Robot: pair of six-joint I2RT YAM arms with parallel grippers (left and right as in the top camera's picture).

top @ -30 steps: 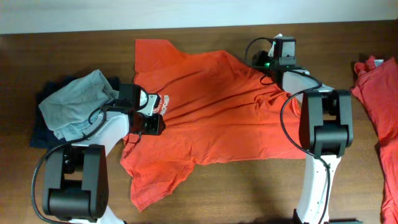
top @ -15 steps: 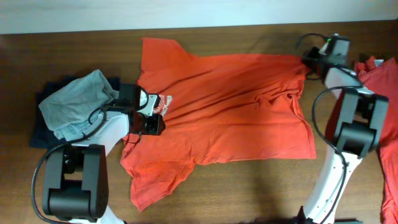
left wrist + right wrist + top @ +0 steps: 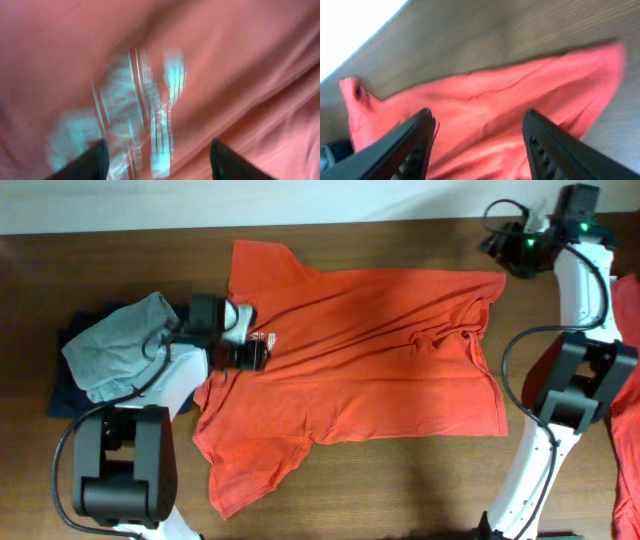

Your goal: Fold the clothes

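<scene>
A red-orange T-shirt (image 3: 370, 360) lies spread on the wooden table (image 3: 400, 490), one sleeve at the back left and one at the front left. Its small white chest logo (image 3: 266, 338) sits at its left side. My left gripper (image 3: 260, 353) hovers right over that logo, open. In the blurred left wrist view the white print (image 3: 145, 120) shows between the two dark fingertips (image 3: 95, 162) and nothing is pinched. My right gripper (image 3: 498, 248) is open at the back right, just beyond the shirt's far right corner (image 3: 492, 280). The right wrist view shows the shirt (image 3: 485, 105) below the spread fingers (image 3: 405, 145).
A heap of grey and dark clothes (image 3: 115, 350) lies at the left by my left arm. Another red-orange garment (image 3: 625, 330) hangs in at the right edge. Both arm bases stand at the front, left (image 3: 115, 470) and right (image 3: 555, 390).
My right gripper dragged the shirt's far corner to the right, let it go and drew back to the rear right. My left gripper opened over the logo and shifted slightly back.
</scene>
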